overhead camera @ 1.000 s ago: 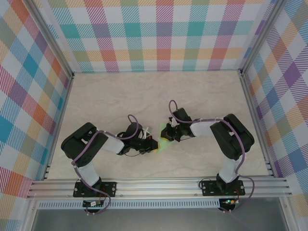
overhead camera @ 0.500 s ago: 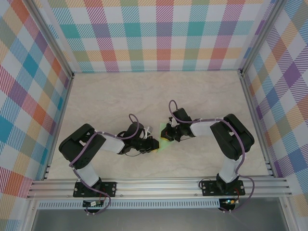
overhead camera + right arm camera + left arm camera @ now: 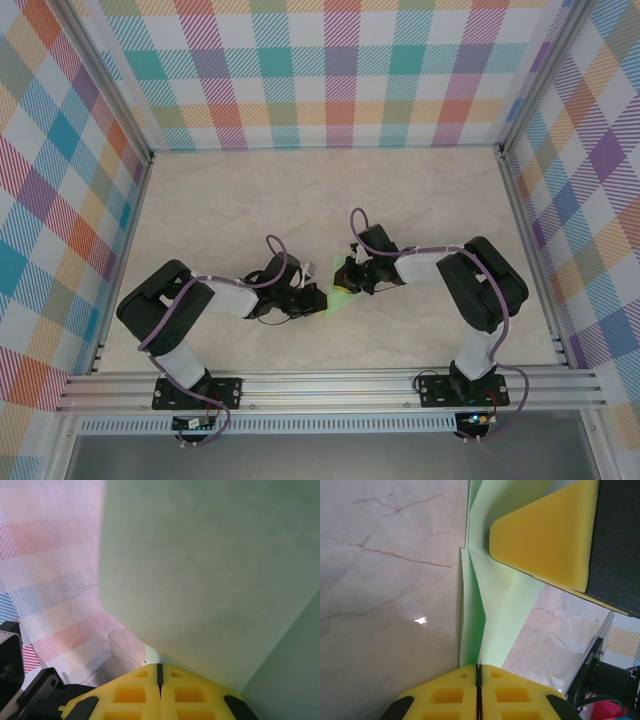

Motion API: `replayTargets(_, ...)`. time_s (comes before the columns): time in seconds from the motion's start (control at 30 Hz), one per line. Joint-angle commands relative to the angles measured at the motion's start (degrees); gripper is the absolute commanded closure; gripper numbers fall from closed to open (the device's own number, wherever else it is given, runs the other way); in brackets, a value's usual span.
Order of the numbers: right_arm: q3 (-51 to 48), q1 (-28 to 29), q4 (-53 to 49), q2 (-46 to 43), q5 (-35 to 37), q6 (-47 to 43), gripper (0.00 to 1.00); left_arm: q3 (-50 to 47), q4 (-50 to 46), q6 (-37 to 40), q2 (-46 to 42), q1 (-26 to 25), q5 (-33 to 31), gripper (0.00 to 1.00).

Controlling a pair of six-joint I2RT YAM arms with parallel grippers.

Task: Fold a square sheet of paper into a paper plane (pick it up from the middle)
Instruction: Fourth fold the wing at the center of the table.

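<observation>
Square sheet of paper [image 3: 495, 605] held between both grippers, low over the middle of the table [image 3: 390, 580].

Pale-green paper is seen in the top view as a small sliver between the two gripper tips, which are brought nearly nose to nose just ahead of the arm bases. Left gripper [image 3: 478, 669]: yellow pads are pressed fully together, and a raised crease in the sheet is seen running straight into their seam, so the paper is pinched there. Right gripper [image 3: 160, 669]: pads are likewise closed flat against each other, with the sheet rising directly from their tips and curving up close to the lens. From the left wrist, one yellow pad [image 3: 545, 535] of the right gripper is seen laid against the far end of the paper. The sheet is creased lengthwise, with marbled table surface visible on both sides.
</observation>
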Motion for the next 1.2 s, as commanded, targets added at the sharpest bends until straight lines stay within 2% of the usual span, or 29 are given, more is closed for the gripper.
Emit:
replayTargets(0.0,-1.49,-0.38,-2.54,1.88,2.84,0.16,0.95,-0.23,-6.06,1.62,0.35,-0.50,-1.85,0.91)
replayTargets(0.43,-2.30,-0.42,-2.89,1.92,2.86,0.03,0.95,0.71,-11.88,3.95,-2.21,-0.91,0.22,0.91)
replayTargets(0.73,-2.30,-0.34,-3.06,2.18,2.95,-0.30,0.95,1.08,-12.80,4.75,-4.89,-1.18,1.37,0.88)
replayTargets(1.03,-2.31,-0.38,-3.29,2.50,2.95,-0.42,0.95,1.26,-13.12,5.07,-3.84,-1.20,1.44,0.96)
replayTargets(1.17,-2.38,-0.38,-3.23,2.61,3.04,-0.46,0.95,1.81,-16.72,6.10,-3.17,-1.21,1.16,0.99)
